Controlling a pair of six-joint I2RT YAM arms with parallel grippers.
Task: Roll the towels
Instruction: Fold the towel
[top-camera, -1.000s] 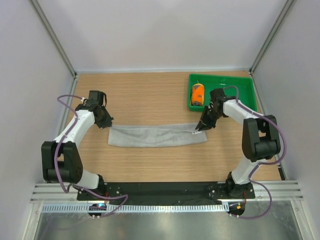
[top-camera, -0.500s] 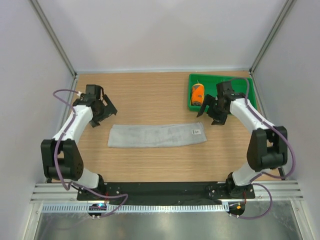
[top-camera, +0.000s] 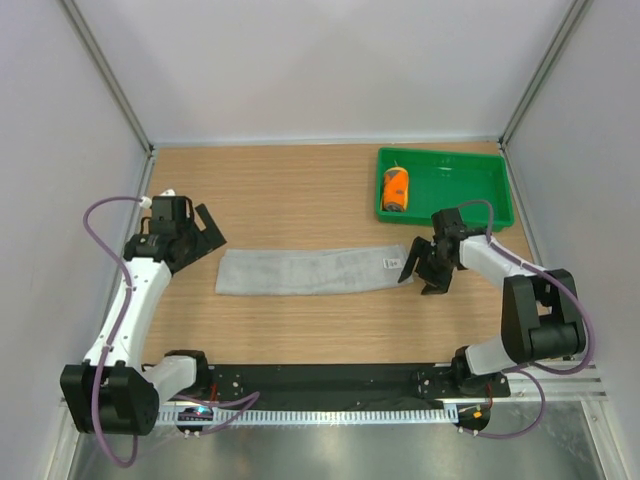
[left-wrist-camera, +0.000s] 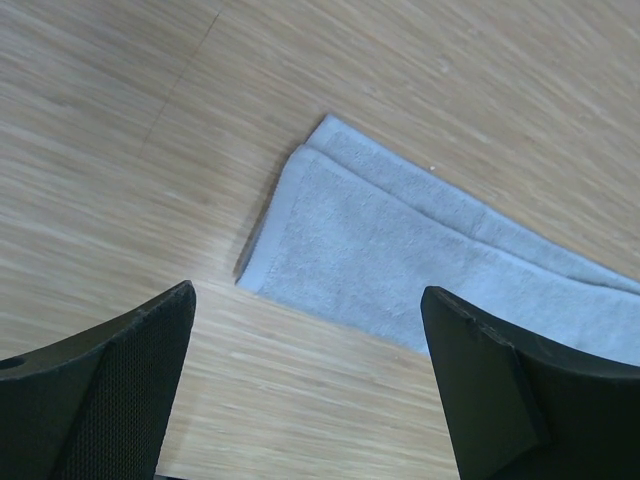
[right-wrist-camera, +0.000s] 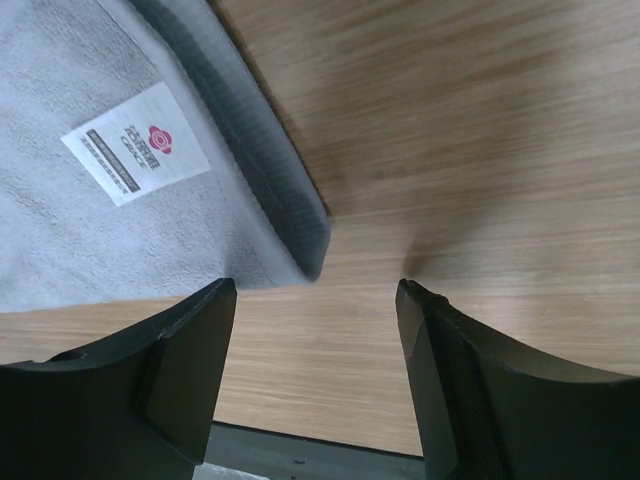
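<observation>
The light grey towel (top-camera: 315, 270) lies flat on the table as a long folded strip. Its left end (left-wrist-camera: 400, 260) shows in the left wrist view, and its right end (right-wrist-camera: 120, 210) with a white label (right-wrist-camera: 135, 150) in the right wrist view. The orange towel (top-camera: 396, 188) sits rolled up in the green tray (top-camera: 470, 195). My left gripper (top-camera: 207, 235) (left-wrist-camera: 308, 300) hovers open just off the strip's left end, holding nothing. My right gripper (top-camera: 422, 272) (right-wrist-camera: 317, 290) stands open just off the right end's near corner, also with nothing in it.
The green tray stands at the back right, close behind the right arm. Bare wooden table (top-camera: 300, 190) lies behind the strip. A black rail (top-camera: 320, 380) runs along the near edge, and white walls close in the sides.
Both grippers opened and let go of the grey towel's ends. The left one drew back to the left. The right one swung toward the tray, then came back down beside the right end.
</observation>
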